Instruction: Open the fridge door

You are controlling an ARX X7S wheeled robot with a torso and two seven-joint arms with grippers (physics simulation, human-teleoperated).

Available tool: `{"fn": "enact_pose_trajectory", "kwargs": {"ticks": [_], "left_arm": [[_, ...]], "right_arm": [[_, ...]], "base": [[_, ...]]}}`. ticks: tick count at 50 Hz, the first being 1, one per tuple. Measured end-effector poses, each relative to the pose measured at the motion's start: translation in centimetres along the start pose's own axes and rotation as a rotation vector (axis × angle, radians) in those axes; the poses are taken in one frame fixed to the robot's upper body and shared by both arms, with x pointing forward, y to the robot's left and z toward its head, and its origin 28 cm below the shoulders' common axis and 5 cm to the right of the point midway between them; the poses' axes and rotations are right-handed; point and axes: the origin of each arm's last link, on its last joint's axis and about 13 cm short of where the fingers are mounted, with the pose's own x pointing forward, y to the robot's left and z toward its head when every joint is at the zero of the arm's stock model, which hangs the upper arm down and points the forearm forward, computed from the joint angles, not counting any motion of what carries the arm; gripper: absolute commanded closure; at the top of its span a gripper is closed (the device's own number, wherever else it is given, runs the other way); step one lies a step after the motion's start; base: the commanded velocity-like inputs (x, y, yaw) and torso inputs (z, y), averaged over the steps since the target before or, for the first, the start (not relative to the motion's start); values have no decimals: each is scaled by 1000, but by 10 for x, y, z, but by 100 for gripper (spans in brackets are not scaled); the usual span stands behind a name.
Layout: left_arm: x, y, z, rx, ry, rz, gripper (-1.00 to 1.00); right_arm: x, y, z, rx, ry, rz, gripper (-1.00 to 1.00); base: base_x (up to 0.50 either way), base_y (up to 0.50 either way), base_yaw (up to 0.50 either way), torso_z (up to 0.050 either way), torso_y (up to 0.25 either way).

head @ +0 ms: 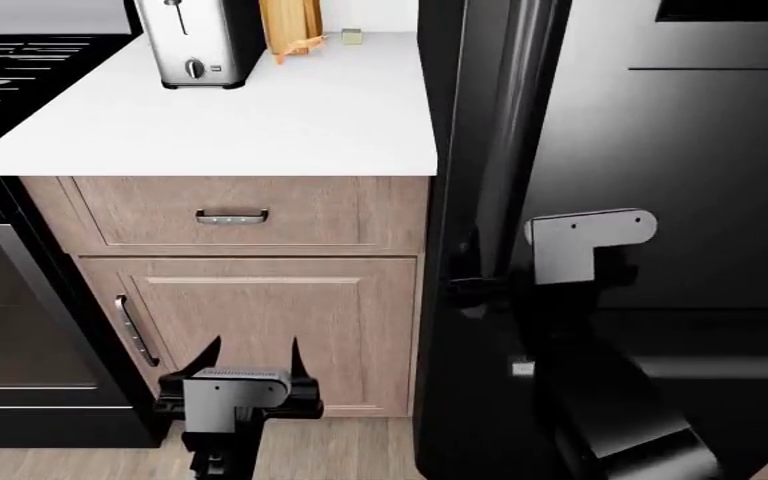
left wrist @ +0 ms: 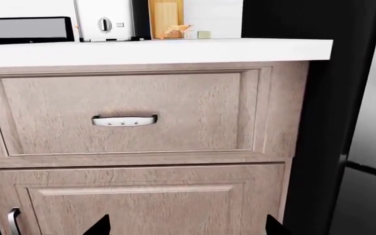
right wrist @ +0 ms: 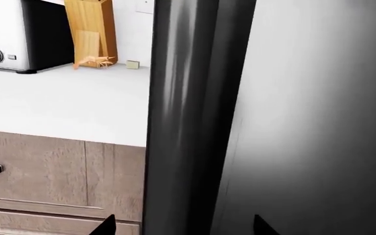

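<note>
fridge fills most of r wrist view; l wrist sees drawer.

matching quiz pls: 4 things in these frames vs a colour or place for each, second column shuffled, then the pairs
Things:
1. fridge door
2. toaster
3. drawer
4. left end effector

Descriptions:
A. silver, standing on the white counter
B. low, in front of the wooden cabinet door
C. glossy black, with a long vertical edge
D. light wood, directly under the counter, with a short metal pull

Pairs: 1-C, 2-A, 3-D, 4-B
</note>
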Motion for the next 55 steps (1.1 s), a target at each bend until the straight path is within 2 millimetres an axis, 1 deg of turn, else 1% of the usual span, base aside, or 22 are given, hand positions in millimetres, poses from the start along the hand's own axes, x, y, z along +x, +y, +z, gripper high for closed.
{"fn": "enact_pose_trajectory", "kwargs": {"ticks": [11, 20, 26, 32, 33, 44, 55], "left_arm": [[-5, 0, -1, 0, 2, -1, -100], [-7, 0, 0, -8, 4, 6, -100], [-6, 1, 0, -13, 11, 12, -100], [-5, 1, 0, -14, 14, 14, -100], [-4, 1, 0, -14, 15, 14, -100], [2, 1, 0, -12, 17, 14, -100], [-2, 1, -1, -10, 17, 11, -100]], "right_arm": [[24, 0, 14, -5, 1, 37, -100], [43, 2, 20, -2, 7, 58, -100], [51, 1, 22, 2, 12, 61, -100], [54, 0, 21, 6, 17, 60, -100], [55, 0, 21, 6, 17, 61, 100], [55, -2, 20, 7, 12, 46, 100], [47, -3, 17, 24, 1, 40, 100]], "base": [[0, 0, 0, 0, 0], [0, 0, 0, 0, 0], [0, 0, 0, 0, 0], [0, 0, 0, 0, 0], [0, 0, 0, 0, 0], [0, 0, 0, 0, 0], [0, 0, 0, 0, 0]]}}
